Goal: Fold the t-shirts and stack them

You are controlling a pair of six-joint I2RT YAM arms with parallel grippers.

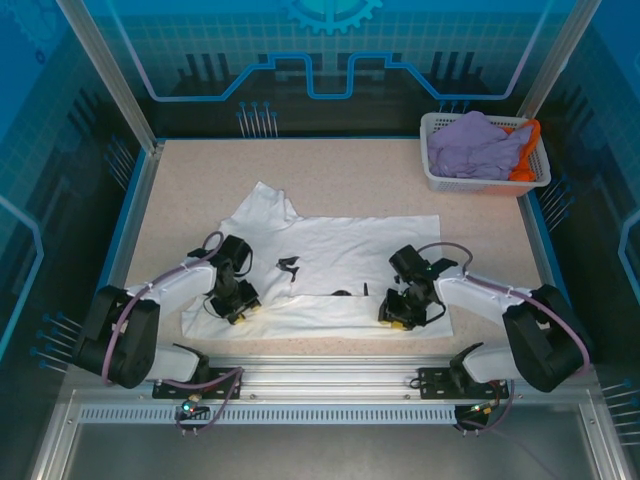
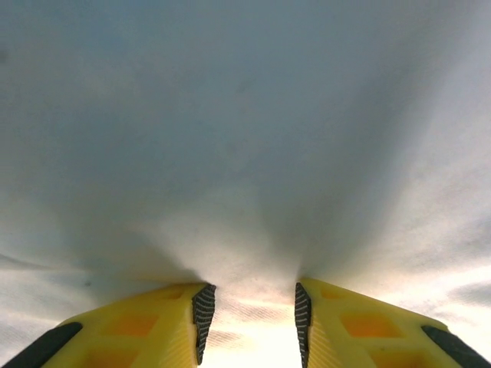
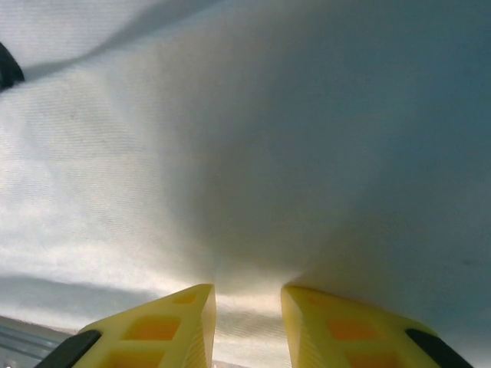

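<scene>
Part open over white t-shirt [image 1: 340, 262] near hem: left claw [image 1: 240, 312], right claw [image 1: 394, 320]

We could not read the black marks [image 1: 290, 266] on the white t-shirt [image 1: 350, 250]; they were too small. The lavender t-shirt [image 1: 475, 145] hid most of the orange t-shirt [image 1: 531, 135] in the basket [image 1: 470, 184].
</scene>
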